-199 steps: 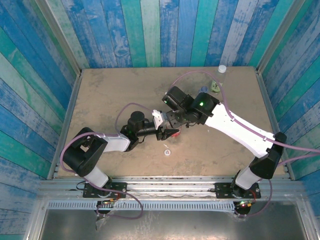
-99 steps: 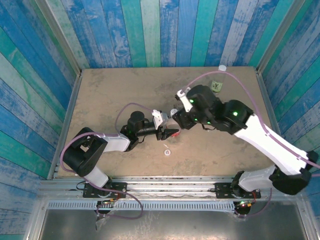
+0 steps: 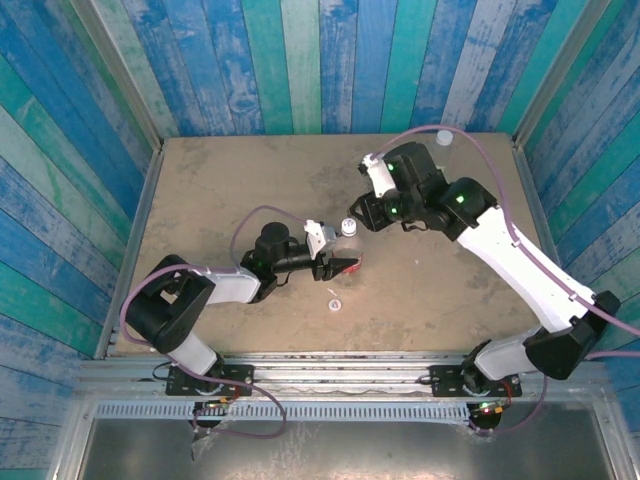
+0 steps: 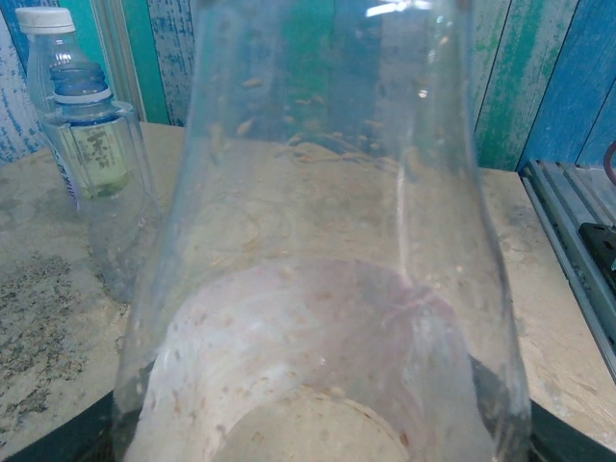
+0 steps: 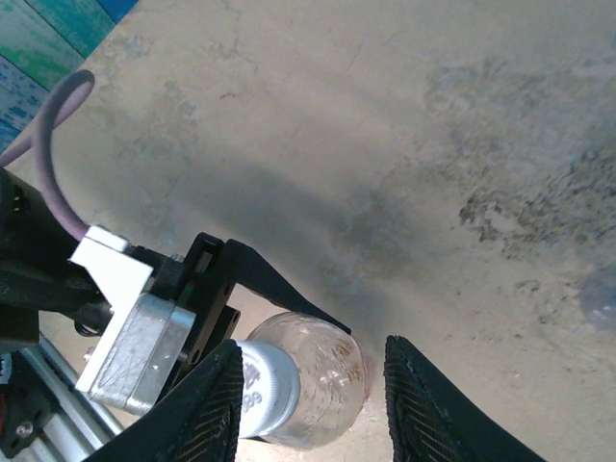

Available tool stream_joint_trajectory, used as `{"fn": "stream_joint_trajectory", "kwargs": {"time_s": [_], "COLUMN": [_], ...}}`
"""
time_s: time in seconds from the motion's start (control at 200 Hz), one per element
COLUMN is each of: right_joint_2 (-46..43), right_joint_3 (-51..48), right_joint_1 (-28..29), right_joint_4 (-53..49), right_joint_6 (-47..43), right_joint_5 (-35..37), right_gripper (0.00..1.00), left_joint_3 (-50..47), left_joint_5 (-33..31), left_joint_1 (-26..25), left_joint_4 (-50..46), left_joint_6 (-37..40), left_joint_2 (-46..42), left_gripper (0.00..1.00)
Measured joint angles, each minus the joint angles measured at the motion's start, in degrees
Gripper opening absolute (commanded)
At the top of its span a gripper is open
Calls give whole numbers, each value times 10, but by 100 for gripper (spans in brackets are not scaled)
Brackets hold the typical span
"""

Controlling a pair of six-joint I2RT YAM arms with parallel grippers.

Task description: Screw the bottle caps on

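Tan table [image 3: 220, 190], blue-green plank walls [image 3: 300, 60]: red-labelled clear plastic bottle [image 5: 322, 371] is clamped by left gripper [image 3: 336, 266], right gripper [image 5: 313, 404] held spread above. Green-yellow-labelled clear bottle [image 4: 91, 144] is caught at ten o'clock by left wrist camera.

Top external: high behind the arm bases [image 3: 215, 378], facing down over the whole table [image 3: 200, 200]. Left wrist: pressed against the clear bottle [image 4: 318, 241], facing level across the table. Right wrist: close above, sharing that bottle.

Mid-table [image 3: 220, 200] stands the small clear red-labelled plastic bottle [image 3: 350, 264], a small round white plastic cap [image 3: 348, 228] on top, a second loose cap [image 3: 333, 304] lying nearer the arm bases (just beside it), and a capped clear plastic bottle [image 3: 444, 137] at the far right corner.
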Motion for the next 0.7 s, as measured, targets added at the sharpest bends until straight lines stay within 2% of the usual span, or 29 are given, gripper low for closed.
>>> {"fn": "stream_joint_trajectory", "kwargs": {"time_s": [0.215, 0.701], "right_joint_2": [17, 19], "right_joint_3": [0, -7], "right_joint_1": [-13, -14], "right_joint_4": [0, 1], "right_joint_6": [15, 21], "right_joint_5": [-41, -85], "right_gripper": [33, 32], "left_joint_3": [0, 0], "left_joint_5": [0, 0], "left_joint_1": [0, 0], "left_joint_4": [0, 0], "left_joint_6": [3, 5], "left_joint_2": [0, 0], "left_gripper": [65, 65]}}
